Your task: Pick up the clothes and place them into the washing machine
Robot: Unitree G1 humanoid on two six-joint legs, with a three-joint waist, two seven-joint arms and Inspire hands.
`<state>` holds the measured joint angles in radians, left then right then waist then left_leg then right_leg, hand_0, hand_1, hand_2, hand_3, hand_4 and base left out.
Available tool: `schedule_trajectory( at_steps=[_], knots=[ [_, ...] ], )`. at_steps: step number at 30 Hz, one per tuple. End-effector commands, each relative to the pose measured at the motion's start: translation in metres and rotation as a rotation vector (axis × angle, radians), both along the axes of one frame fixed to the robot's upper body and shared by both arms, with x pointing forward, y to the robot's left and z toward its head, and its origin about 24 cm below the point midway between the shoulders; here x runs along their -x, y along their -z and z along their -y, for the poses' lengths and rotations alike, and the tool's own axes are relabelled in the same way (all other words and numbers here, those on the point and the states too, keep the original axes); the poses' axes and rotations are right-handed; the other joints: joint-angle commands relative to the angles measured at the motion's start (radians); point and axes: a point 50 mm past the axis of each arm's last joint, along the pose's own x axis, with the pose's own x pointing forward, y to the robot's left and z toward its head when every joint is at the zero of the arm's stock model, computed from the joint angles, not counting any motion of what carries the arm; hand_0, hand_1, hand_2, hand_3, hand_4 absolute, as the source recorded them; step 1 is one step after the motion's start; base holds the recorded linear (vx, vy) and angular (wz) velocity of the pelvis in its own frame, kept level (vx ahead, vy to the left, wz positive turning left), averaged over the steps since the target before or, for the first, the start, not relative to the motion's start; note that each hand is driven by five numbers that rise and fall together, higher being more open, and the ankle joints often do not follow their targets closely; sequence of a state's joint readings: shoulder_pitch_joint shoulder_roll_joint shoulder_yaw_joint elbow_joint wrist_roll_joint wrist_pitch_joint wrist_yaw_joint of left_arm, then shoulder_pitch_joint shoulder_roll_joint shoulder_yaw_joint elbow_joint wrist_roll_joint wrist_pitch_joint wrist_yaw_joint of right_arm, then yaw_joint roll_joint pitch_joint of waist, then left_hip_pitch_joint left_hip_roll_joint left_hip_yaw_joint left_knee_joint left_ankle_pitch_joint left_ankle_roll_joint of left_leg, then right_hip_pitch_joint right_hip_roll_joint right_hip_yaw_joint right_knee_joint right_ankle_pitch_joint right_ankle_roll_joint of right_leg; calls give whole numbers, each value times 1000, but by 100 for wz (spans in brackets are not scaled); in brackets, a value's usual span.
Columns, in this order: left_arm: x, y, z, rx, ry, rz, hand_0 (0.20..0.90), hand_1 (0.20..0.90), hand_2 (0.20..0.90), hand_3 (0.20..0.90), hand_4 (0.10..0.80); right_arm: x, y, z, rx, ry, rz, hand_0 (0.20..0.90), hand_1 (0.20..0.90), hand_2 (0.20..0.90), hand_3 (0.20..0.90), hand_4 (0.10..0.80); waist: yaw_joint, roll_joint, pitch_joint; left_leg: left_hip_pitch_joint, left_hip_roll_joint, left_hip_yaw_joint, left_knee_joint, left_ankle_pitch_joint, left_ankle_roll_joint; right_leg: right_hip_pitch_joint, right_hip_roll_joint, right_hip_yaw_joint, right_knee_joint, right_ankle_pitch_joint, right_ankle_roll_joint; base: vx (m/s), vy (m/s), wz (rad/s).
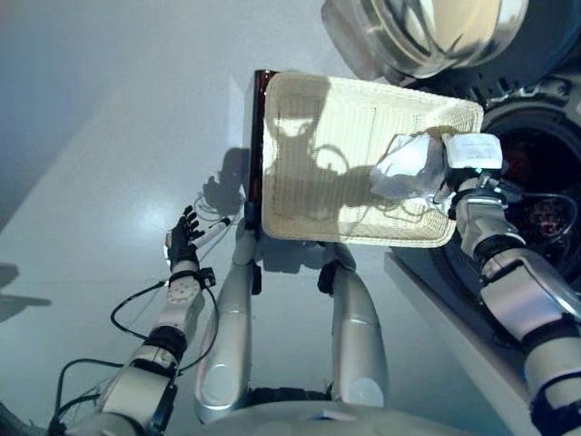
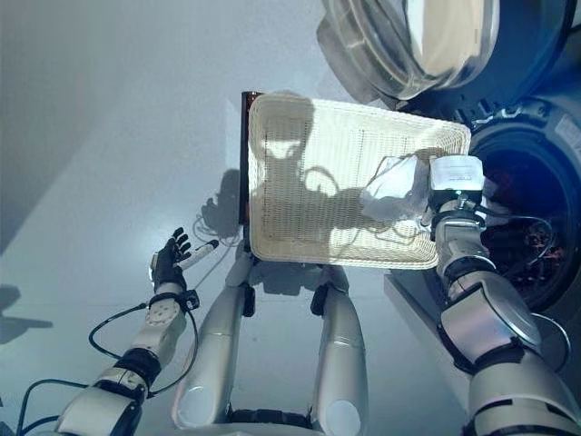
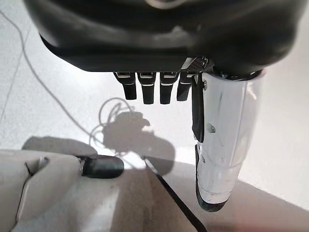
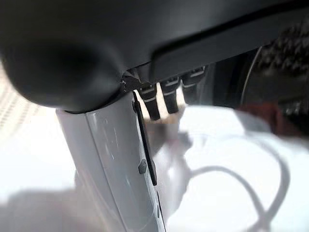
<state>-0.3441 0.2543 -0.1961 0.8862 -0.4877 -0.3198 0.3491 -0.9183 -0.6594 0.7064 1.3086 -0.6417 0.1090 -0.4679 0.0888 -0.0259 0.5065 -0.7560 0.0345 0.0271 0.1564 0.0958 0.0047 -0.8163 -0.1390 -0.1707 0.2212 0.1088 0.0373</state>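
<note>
A white garment (image 1: 404,165) lies in the basket (image 1: 300,118) beside the washing machine (image 1: 545,182). The right hand (image 4: 159,96) reaches it, grip hidden. The left hand (image 1: 183,238) hangs over the floor (image 1: 109,136), fingers released.

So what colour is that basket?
Cream-white woven basket, clearest in the left eye view.

The dark round mouth of the washing machine (image 1: 545,182) lies just beside the right edge of the cream woven rectangular basket (image 1: 309,154), with its clear-glass silver-rimmed door (image 1: 427,27) swung up past the basket's far right corner. A crumpled white cloth (image 1: 404,168) sits against that right edge. Most of the basket's floor is bare. The pale grey floor (image 1: 109,136) on the left lies open.
</note>
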Motion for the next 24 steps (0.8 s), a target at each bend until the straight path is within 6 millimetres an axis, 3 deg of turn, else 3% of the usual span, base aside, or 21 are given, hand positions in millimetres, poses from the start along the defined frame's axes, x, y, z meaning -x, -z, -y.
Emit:
schedule_trajectory(
  at_steps=[1,6,12,20,24],
  knots=[
    [10,-5,-17,8,-106,64,900,900,900,900,800,14,6,18,81,42,-11,900,900,900,900,800,-8,12,-35,-78,29,-81,65,16,-95,-4,-26,9,90,-66,92,36,-34,8],
    [11,-5,-18,-17,-121,66,900,900,900,900,800,7,22,-12,4,-55,14,900,900,900,900,800,-10,7,-32,-55,31,-83,43,28,-96,8,-22,6,84,-63,87,17,-8,3],
    [10,-6,-19,-32,-126,72,900,900,900,900,800,6,35,-28,-14,-106,-29,900,900,900,900,800,-9,-7,-46,-22,28,-83,19,33,-101,48,-21,4,45,-48,86,-2,-1,-1],
    [7,-9,-22,-36,-127,81,900,900,900,900,800,12,57,-37,-52,-98,-103,900,900,900,900,800,-5,-16,-56,22,30,-84,-18,51,-113,107,-22,1,-6,-31,88,-6,-4,1],
    [6,-10,-23,-37,-129,88,900,900,900,900,800,21,67,-28,-47,-42,-138,900,900,900,900,800,2,-2,-50,4,26,-89,-10,56,-115,95,-24,-2,3,-35,85,-8,-7,1]
  ],
)
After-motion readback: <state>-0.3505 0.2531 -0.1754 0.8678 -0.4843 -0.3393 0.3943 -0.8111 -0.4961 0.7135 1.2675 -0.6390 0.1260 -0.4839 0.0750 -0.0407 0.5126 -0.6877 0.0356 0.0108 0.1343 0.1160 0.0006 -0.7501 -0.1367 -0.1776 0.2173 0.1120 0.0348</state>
